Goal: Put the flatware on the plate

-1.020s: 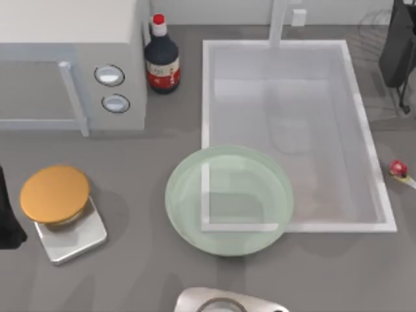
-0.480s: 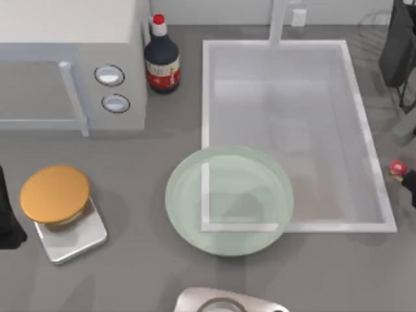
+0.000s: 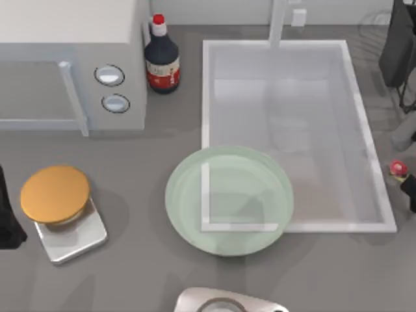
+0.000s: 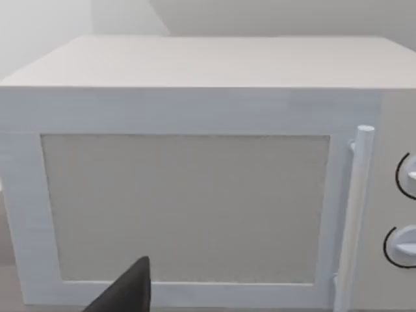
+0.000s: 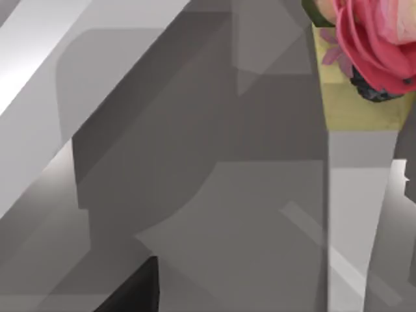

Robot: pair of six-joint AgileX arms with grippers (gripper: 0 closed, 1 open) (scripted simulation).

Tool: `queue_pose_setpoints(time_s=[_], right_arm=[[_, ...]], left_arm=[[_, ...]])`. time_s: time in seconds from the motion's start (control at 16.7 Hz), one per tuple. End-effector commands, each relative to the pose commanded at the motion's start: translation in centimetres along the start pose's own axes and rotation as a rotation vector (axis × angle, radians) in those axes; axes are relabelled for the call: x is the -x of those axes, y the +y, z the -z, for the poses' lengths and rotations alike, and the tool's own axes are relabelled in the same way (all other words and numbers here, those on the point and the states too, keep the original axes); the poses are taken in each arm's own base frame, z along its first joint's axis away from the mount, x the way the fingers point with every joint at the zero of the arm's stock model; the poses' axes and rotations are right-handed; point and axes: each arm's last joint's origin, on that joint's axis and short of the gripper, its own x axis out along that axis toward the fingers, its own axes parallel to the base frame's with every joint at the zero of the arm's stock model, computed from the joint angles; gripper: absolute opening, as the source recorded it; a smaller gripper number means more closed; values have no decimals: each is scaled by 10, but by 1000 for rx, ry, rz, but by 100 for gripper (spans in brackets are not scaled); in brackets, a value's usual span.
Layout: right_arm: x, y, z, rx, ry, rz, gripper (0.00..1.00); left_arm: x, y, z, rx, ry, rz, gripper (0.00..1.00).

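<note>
Hovering at the table's right edge, the right gripper point(image 3: 409, 190) sits just beside the spoon's point(image 3: 398, 169) red-pink knob; its grip state cannot be told. The round, translucent green glass plate point(image 3: 229, 199) lies well to its left. The right wrist view alone reveals the knob as petal-shaped, rose-like.

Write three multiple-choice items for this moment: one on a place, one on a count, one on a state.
1. Where does the green plate lie?
A. Inside the microwave
B. Over the near left corner of the sink
C. On the scale

2. How many round knobs does the microwave show in the top view?
A. Two
B. Four
C. None

3. What is on the plate?
A. The spoon
B. The bottle
C. Nothing; the spoon's red knob sits at the table's right edge

Answers: 1 B, the sink rim shows through the glass. 2 A, two dials beside the door. 3 C, the plate is bare, with the right gripper by the knob.
</note>
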Motion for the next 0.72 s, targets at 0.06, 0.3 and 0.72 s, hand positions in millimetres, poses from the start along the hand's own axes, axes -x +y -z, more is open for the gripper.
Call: queue_pose_setpoints(time_s=[0.06, 0.3, 0.72], right_arm=[[0, 0, 0, 0, 0, 0, 92], [0, 0, 0, 0, 0, 0, 62], [0, 0, 0, 0, 0, 0, 10]], left_arm=[[0, 0, 0, 0, 0, 0, 100], [0, 0, 0, 0, 0, 0, 100], [0, 0, 0, 0, 0, 0, 100]])
